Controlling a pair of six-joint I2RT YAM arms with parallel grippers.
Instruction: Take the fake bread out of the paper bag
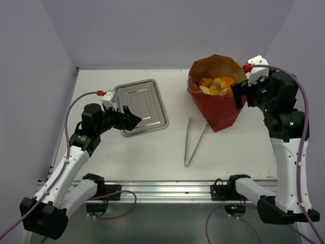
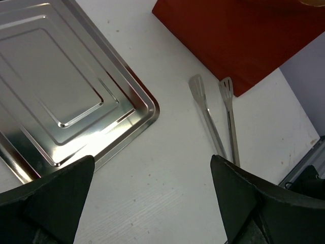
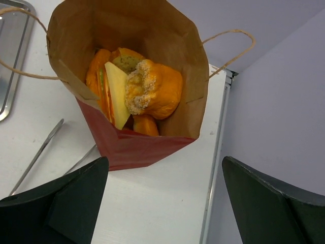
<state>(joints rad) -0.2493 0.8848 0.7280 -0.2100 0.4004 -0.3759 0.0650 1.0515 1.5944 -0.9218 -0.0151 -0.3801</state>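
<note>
Right wrist view: bread [image 3: 114,91] is seen piled inside the open paper bag [image 3: 137,147]. It is judged light, stiff and a little slippery; the top bun [image 3: 155,91] is best pinched across its sides. The right claw [image 3: 165,168] is held wide open and empty near the bag, the left claw [image 2: 152,162] likewise, well apart from the bag.

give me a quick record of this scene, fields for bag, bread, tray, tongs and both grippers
bag: red paper, standing open at the far right of the table
bread: several orange and yellow pieces, all inside the bag
tray: silver, no bread on it, left of the bag
tongs: metal, flat on the table between tray and bag
left gripper: open, holding nothing, at the tray's near corner
right gripper: open, holding nothing, at the bag's right side
progress: no bread taken out yet
</note>
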